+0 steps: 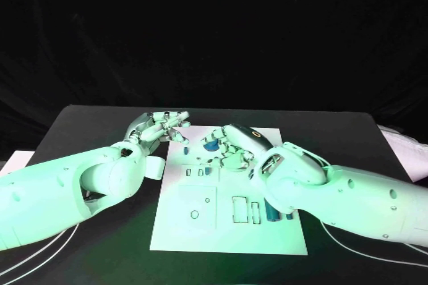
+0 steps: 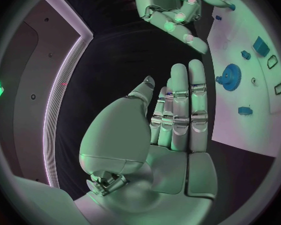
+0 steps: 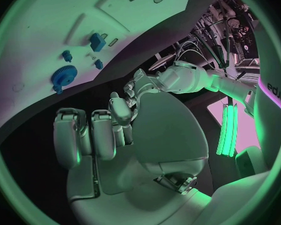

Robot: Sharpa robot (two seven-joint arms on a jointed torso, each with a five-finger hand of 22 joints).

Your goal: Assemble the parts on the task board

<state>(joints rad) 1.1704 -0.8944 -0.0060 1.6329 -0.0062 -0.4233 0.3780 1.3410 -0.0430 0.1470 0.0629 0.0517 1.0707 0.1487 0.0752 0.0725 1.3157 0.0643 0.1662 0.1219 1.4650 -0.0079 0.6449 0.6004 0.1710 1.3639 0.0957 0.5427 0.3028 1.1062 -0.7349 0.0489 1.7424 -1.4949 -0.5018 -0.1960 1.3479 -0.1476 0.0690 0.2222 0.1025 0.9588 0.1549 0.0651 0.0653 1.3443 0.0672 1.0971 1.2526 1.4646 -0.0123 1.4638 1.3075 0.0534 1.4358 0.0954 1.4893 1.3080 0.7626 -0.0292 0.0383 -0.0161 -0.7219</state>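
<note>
Only unlabelled task board [image 1: 201, 232], parts [image 1: 211, 146]

No complete readable text, label or number anywhere. Only partial lettering, "arpa", on a white casing [image 3: 273, 87] at the right wrist view's edge.

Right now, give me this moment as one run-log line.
left robot hand: open, empty, beside task board | right robot hand: curled, empty, over board | blue gear: on board

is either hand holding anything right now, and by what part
Nothing is held. The left hand is open with straight fingers; the right hand has its fingers curled in on nothing, above the task board.
</note>
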